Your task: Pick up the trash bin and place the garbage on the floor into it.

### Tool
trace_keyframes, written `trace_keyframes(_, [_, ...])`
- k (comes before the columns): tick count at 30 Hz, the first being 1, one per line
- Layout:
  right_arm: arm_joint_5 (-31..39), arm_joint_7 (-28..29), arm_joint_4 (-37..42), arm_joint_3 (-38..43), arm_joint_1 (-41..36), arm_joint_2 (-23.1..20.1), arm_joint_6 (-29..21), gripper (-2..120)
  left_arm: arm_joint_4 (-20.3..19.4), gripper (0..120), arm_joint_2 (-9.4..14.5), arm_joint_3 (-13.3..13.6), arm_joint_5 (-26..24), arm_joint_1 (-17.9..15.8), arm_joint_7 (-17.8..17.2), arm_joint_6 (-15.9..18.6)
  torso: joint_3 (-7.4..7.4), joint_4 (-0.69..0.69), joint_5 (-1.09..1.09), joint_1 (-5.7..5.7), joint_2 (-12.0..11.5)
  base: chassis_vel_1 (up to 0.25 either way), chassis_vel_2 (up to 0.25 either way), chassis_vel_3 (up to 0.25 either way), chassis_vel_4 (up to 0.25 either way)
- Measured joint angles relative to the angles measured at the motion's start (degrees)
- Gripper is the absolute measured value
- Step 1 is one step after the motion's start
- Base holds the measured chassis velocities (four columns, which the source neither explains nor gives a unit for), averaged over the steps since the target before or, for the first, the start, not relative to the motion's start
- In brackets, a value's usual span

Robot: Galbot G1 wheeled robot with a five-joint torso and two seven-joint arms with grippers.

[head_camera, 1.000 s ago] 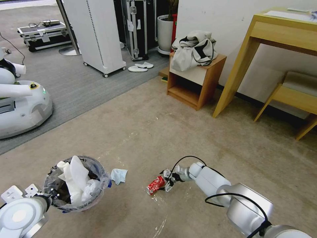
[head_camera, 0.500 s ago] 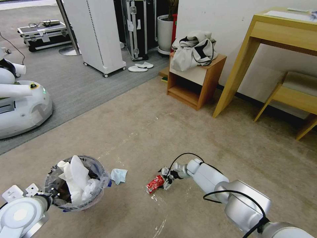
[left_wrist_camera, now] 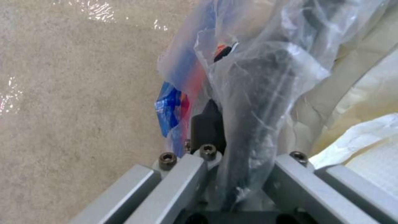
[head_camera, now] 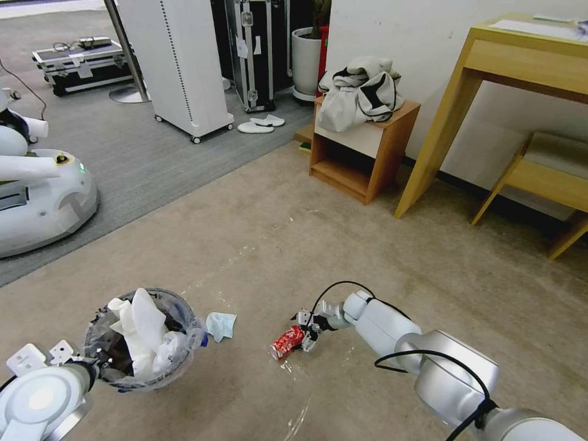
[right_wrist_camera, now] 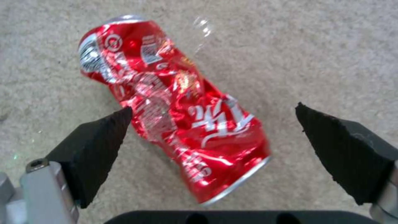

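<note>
Trash bin is the landmark for everything else: one small round bucket with a clear liner, sitting at the near left of the beige floor and already bulging with crumpled white papers, so a good share of the clearing looks done. The left gripper is holding the bin by its rim, its fingers pinched together on the plastic liner and the edge beneath it. Two pieces of garbage are lying outside the bin, by my count: one light-blue cloth just beside the bin on the robot's right of it, and one crushed red soda can, on its side farther out the same way. The right gripper is reaching down at that can with its two black pads spread apart, one almost touching the can's flank and the other well clear, nothing clamped yet. I judge the can to be the piece in hand, with the cloth left after it.
</note>
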Motion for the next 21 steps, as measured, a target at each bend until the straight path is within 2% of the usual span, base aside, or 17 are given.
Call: trace_keyframes(21, [1.54,-1.23,-1.21,0.64,0.24,1.14,-2.58,100,-0.16,0,-0.30,-0.01,1.35,0.76,1.04,-0.08,0.00,0.00,0.00,0.00,0.01,0.000,0.000,0.000,0.000])
